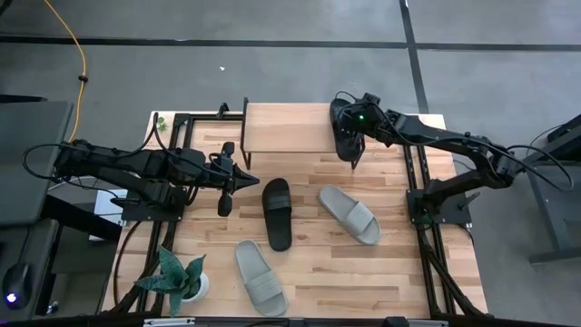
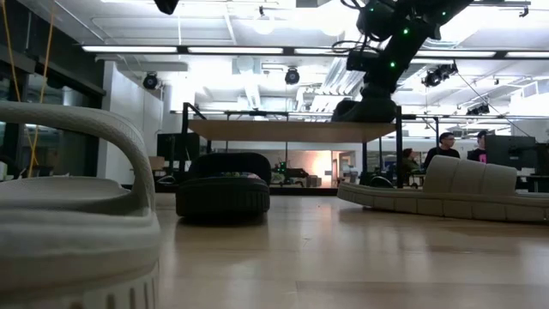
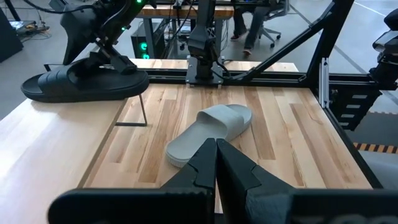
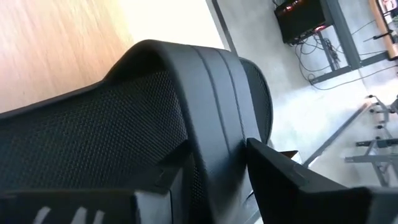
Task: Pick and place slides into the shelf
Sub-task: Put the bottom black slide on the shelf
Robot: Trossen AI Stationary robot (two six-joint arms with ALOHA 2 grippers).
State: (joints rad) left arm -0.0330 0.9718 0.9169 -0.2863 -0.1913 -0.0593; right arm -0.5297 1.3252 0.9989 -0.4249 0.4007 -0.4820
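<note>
Now the right end effector [image 1: 348, 145], clamped on a black slide [image 1: 343, 125], should set it flat on the shelf [image 1: 286, 130]; the left end effector [image 1: 243, 179] waits closed.

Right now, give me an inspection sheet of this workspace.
Surface: light wooden table, black frame rails along both sides.
Job's things: shelf at the far edge; one black slide on its right end; black slide and two grey slides on the table.
Clutter: potted plant at the near left corner.
Grippers: right gripper shut on the shelf's black slide; left gripper shut, empty, above the table's left side.
Cables: yellow cable on the floor.
Surroundings: seated people behind.
</note>
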